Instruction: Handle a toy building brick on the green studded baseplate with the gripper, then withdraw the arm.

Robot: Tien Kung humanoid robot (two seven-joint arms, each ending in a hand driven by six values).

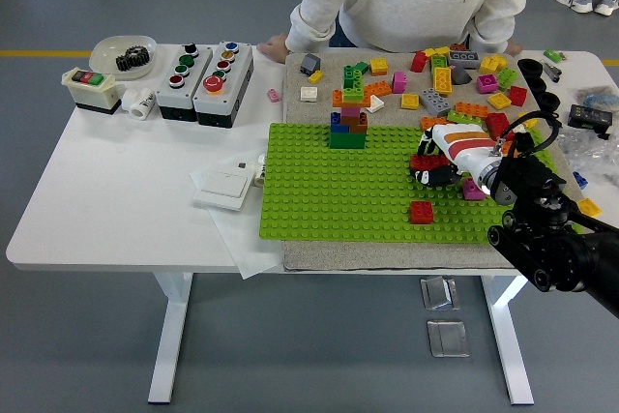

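On the white bench (pixel 116 191), the right hand (pixel 433 169) curls on a red brick (pixel 426 161) and could knock it off the green baseplate (pixel 338 191).

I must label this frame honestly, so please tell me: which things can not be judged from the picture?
- Head view: whether the right hand truly grips the red toy brick under it; the fingers cover the contact.
- Head view: the left arm is outside the picture.
- Head view: the person's upper body is cut by the top edge.
- Head view: print on the grey push-button boxes is too small.
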